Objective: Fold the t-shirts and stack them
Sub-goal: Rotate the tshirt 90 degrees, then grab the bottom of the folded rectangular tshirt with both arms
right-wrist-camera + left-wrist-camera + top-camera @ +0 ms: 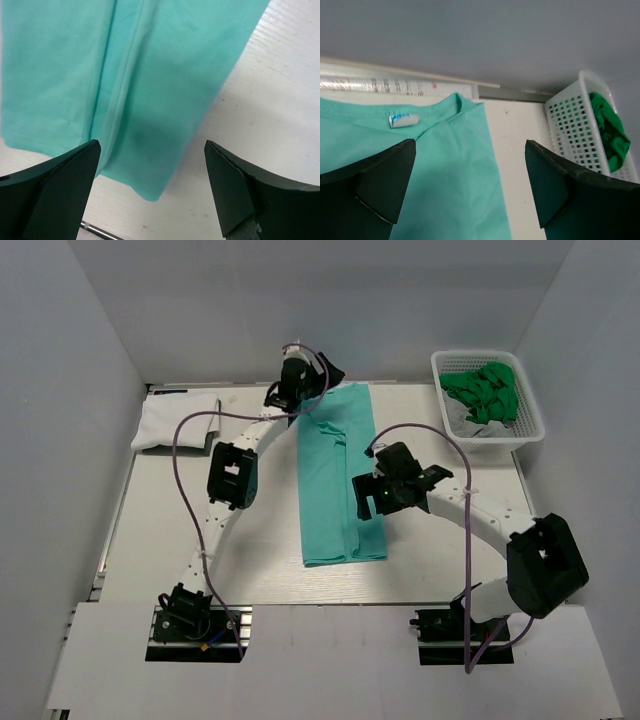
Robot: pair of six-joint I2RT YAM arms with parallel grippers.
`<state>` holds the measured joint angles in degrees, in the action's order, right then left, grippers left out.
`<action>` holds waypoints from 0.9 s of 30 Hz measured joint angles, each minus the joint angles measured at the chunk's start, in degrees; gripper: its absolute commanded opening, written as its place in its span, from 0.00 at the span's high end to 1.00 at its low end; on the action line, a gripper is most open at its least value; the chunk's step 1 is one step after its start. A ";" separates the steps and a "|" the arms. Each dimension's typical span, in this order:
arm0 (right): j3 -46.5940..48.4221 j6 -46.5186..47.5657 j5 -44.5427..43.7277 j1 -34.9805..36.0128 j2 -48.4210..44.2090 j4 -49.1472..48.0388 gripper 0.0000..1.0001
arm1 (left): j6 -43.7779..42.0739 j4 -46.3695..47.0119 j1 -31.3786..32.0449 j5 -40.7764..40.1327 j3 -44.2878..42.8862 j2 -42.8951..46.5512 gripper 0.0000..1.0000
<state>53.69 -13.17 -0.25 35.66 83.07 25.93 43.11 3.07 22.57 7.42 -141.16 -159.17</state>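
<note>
The light teal-mint t-shirt (335,480) lies as a long folded strip down the middle of the table, collar at the far end. My left gripper (310,380) is open and empty just above the collar end; the left wrist view shows the collar, its label and the cloth (450,165) between the spread fingers (380,185). My right gripper (368,502) is open and empty above the shirt's right edge, toward its near end; the right wrist view shows the shirt (150,75) and its hem corner. The white t-shirt (175,422) lies folded at the far left.
A white lattice basket (490,395) with green and pale cloth items stands at the far right; it also shows in the left wrist view (575,135). White walls close in the table (250,550) on three sides.
</note>
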 measured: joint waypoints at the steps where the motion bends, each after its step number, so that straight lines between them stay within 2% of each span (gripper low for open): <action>1: -0.02 0.02 0.17 0.00 -1.14 0.46 0.10 | -0.55 -0.90 -0.17 -0.63 0.48 1.86 0.00; 5: 0.15 0.11 3.26 0.48 -3.43 0.83 0.10 | -3.39 -4.87 -1.11 -0.59 7.37 15.04 0.00; 9: 0.20 0.13 8.59 2.32 -1.05 0.61 0.10 | -6.91 -12.17 -1.77 -1.20 17.29 33.24 0.00; 11: 0.20 0.13 10.75 3.26 0.39 0.35 0.10 | -8.31 -14.40 -1.81 -2.40 27.10 44.48 0.00; 15: 0.15 0.33 13.90 4.70 3.17 -0.57 0.10 | -8.37 -18.29 -1.77 -6.08 53.92 67.32 0.00; 18: 0.15 0.83 16.22 5.53 5.44 -1.05 0.10 | -7.15 -19.87 -1.75 -6.58 70.73 78.86 0.00; 20: 0.13 1.33 18.08 5.97 6.67 -1.57 0.10 | -5.88 -24.09 -1.75 -6.56 80.78 85.09 0.00; 23: 0.13 1.79 19.98 6.64 7.72 -2.21 0.10 | -3.76 -31.01 -1.75 -6.54 88.35 91.47 0.00; 27: 0.15 2.49 22.84 7.61 8.61 -3.28 0.10 | -1.46 -38.23 -1.75 -7.48 89.70 98.90 0.00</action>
<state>53.84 -10.68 22.59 43.27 91.68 22.65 41.65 -35.16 20.82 -0.05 -51.46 -60.27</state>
